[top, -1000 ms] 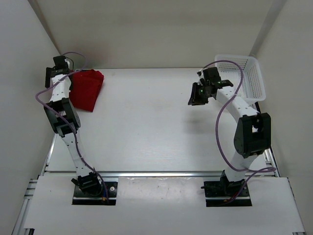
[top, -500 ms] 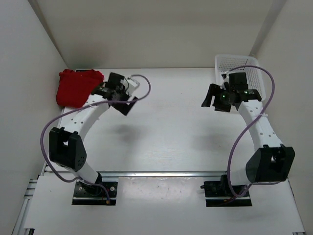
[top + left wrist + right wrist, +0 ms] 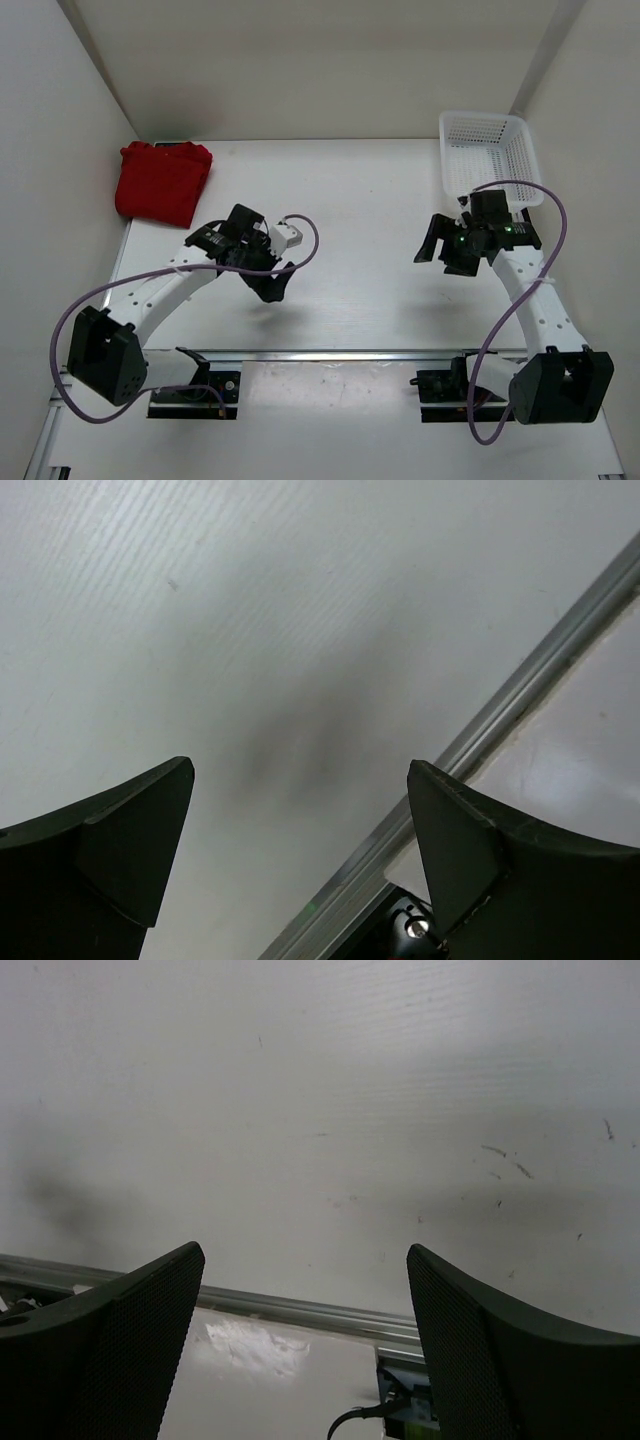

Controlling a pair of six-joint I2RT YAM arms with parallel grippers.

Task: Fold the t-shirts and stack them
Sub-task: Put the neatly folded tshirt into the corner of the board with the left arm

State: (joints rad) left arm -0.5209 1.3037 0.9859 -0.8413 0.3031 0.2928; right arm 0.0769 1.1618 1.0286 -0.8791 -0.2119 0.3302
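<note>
Left hand (image 3: pixel 272 288) wide open, empty, well left of white mesh basket (image 3: pixel 485 150). Right hand (image 3: pixel 440 255) open too, empty, near basket's front edge. Red t-shirts (image 3: pixel 160 183) heaped on desk (image 3: pixel 350 200), level with basket, far left.

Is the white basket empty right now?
Empty: the top view shows only bare white mesh inside the basket, nothing lying in it.

The red t-shirt pile (image 3: pixel 160 183) lies in the far left corner of the counter (image 3: pixel 350 200), along its left edge. It is a compact, roughly square bundle of soft, bright red cloth, flat, with rumpled folds along its far side. It may be two shirts stacked, though the layers cannot be told apart.
</note>
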